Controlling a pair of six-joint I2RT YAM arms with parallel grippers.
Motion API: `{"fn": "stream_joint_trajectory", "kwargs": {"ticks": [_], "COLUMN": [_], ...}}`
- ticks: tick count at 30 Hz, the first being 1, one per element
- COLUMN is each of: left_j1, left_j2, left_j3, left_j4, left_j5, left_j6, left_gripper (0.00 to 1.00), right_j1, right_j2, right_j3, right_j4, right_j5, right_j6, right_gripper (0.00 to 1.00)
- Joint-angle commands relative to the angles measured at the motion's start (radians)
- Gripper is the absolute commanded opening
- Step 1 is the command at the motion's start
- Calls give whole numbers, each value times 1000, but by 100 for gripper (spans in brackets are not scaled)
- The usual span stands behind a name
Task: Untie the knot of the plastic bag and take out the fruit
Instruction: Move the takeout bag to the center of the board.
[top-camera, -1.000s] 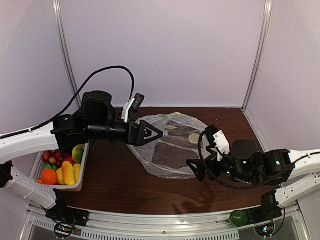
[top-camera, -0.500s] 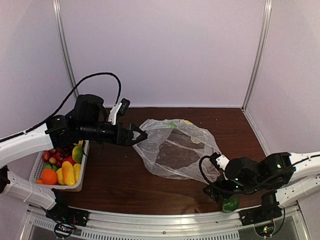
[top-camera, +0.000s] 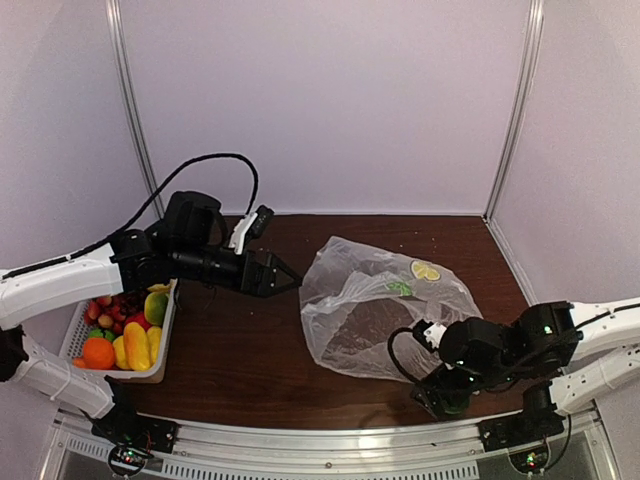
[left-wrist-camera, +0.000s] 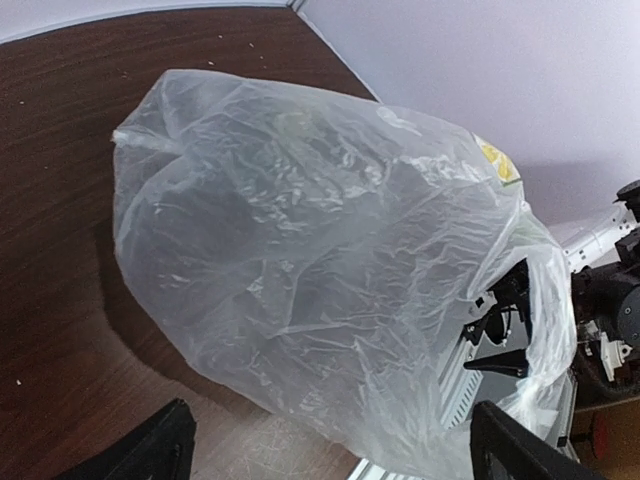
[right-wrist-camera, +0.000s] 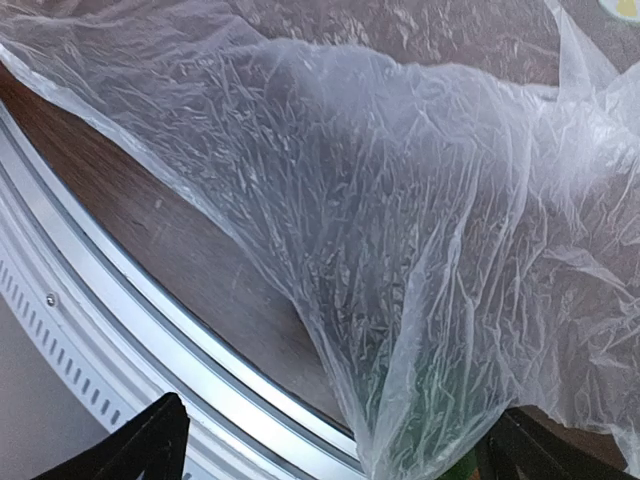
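Seems slack and nearly empty now, the plastic bag (top-camera: 385, 315), slumped right of centre on the table (top-camera: 240, 370), with the fruit (top-camera: 125, 338) piled in the basket (top-camera: 168, 330) far left. Risks dragging film over the near edge, given the right gripper (right-wrist-camera: 340, 455) spread wide and low, plastic draped between its fingers above a green patch (right-wrist-camera: 455, 466). Risks closing on air or one loose fold with the left gripper (top-camera: 292, 281), likewise spread, hovering just left, apart from the bag.
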Motion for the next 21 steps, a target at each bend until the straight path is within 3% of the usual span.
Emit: {"fn": "stream_joint_trajectory", "kwargs": {"ticks": [1,8,14,21], "left_j1": [0,-45,-53,-53], "left_j2": [56,120,155,55], "left_j3": [-9,33,65,34], "left_j4": [143,124,-1,122], "left_j5": [206,293,179,198], "left_j6": [52,136,190,160], "left_gripper": [98,98,98,98], "right_j1": [4,4,2,-2], "right_j2": [16,80,74,57], "right_j3": [77,148,193,218], "right_j4": [-14,-12,-16,-14], "right_j5": [52,81,77,87], "right_j6": [-23,-56,-83,-86], "right_gripper": [100,100,100,100]}}
